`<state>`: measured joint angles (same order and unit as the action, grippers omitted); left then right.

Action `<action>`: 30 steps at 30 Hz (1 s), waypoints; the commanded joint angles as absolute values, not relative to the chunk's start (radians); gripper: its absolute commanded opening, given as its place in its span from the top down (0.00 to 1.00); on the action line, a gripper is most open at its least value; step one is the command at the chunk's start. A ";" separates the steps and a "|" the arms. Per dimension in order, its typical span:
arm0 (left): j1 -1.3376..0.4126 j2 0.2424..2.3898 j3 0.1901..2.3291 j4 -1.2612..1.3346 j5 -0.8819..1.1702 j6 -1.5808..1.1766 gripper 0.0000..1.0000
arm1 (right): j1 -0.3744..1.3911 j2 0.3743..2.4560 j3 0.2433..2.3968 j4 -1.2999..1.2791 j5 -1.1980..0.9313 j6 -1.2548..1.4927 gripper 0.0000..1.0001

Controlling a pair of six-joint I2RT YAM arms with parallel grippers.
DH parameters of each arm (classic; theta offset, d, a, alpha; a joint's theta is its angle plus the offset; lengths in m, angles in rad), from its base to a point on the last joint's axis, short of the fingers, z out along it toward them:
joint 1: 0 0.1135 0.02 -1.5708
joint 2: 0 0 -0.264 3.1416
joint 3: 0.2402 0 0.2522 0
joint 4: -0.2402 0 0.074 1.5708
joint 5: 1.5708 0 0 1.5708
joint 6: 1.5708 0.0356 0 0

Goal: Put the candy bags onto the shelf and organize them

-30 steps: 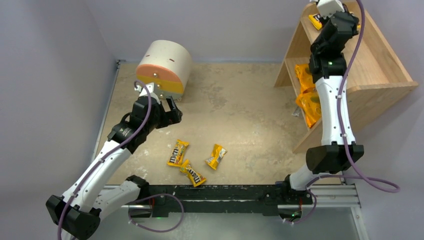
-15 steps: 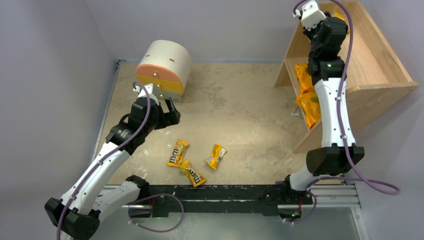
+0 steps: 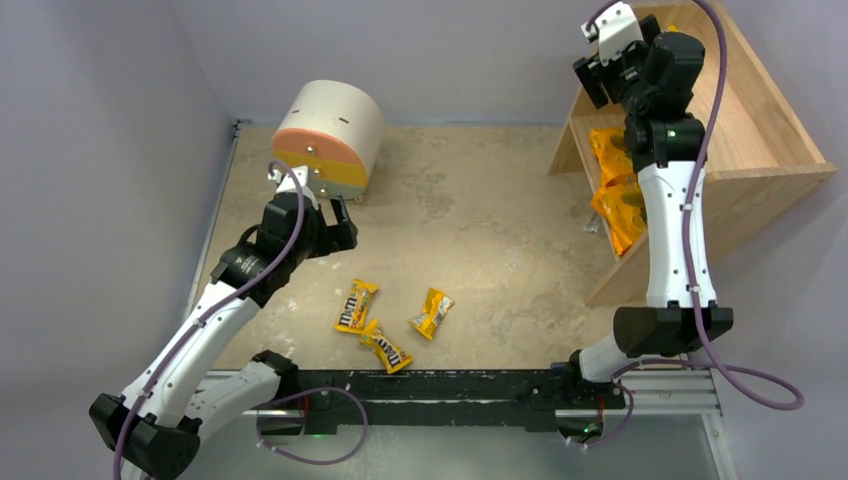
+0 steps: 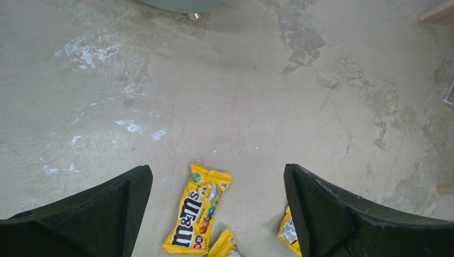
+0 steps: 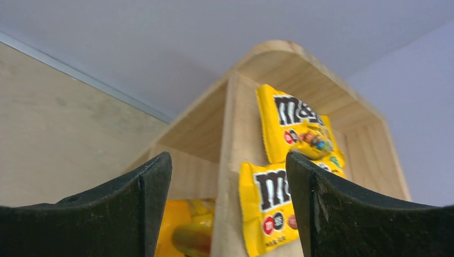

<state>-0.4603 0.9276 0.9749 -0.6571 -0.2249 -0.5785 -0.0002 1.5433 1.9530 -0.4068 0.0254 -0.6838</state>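
Three yellow M&M's candy bags lie on the table: one (image 3: 356, 305) (image 4: 199, 211), one (image 3: 386, 346) (image 4: 227, 247) and one (image 3: 432, 313) (image 4: 288, 230). My left gripper (image 3: 340, 222) (image 4: 217, 170) hovers open above them, empty. The wooden shelf (image 3: 770, 140) (image 5: 235, 134) stands at the right. Two orange bags (image 3: 612, 160) (image 3: 618, 212) sit on its lower tier, one seen blurred (image 5: 184, 225). Two M&M's packets (image 5: 292, 126) (image 5: 267, 206) rest on the upper tier. My right gripper (image 3: 600, 62) (image 5: 227, 160) is open and empty, just outside the upper tier's front.
A round cream cabinet (image 3: 330, 135) with orange and yellow drawer fronts stands at the back left, close behind my left gripper; its foot (image 4: 194, 16) shows. The arms' black base rail (image 3: 480, 385) runs along the near edge. Grey walls enclose the table.
My right gripper has opened, left an M&M's packet on the upper tier, and drawn back left out of the shelf. The left arm has barely shifted.
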 commanded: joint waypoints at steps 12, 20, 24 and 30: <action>-0.457 0.886 0.961 -0.615 -0.222 -0.583 0.00 | 0.003 1.379 1.862 -0.305 -0.429 0.271 0.01; -0.457 0.857 0.897 -0.596 -0.260 -0.611 0.00 | 0.339 1.209 1.400 -0.223 -0.126 0.345 0.01; -0.456 0.831 0.858 -0.583 -0.265 -0.621 0.00 | 0.465 1.130 1.100 -0.151 -0.083 0.500 0.01; -0.457 0.824 0.829 -0.566 -0.243 -0.623 0.00 | 0.803 1.145 0.858 -0.200 0.237 0.677 0.01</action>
<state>-0.4603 0.8352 0.8391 -0.6140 -0.2459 -0.6094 0.6098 1.1538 0.9264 -0.2211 -0.0029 0.5179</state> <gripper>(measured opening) 0.996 0.987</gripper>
